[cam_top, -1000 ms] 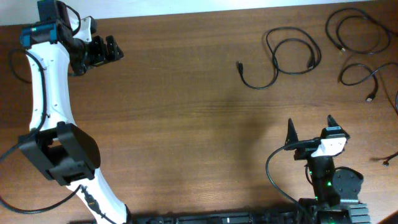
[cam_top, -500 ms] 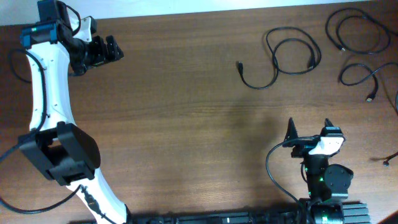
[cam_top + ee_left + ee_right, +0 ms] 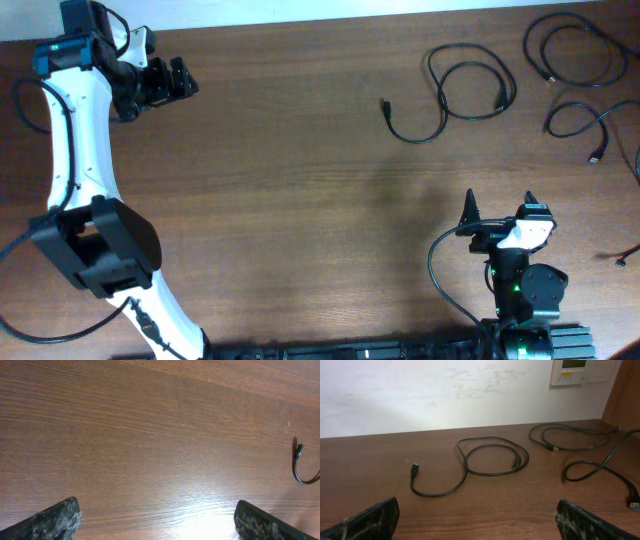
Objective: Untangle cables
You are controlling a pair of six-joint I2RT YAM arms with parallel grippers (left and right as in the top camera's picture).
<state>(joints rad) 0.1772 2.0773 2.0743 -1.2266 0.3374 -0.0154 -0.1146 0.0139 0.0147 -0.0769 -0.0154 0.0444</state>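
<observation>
Cables [image 3: 415, 142] lie as separate loose coils at upper right of the tabletop [image 3: 300, 180]; left gripper [image 3: 175, 78], upper left, and right gripper [image 3: 498, 196], lower right, both spread apart.

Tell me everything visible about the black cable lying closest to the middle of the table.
The cable is a thin black cord, matte like rubber, lying flat on the wooden table. One end with a small black plug hooks out towards the table's middle; the rest curls into a loose double loop with the other plug inside it. It crosses only itself, lies apart from the other cables, and nothing grips it.
</observation>
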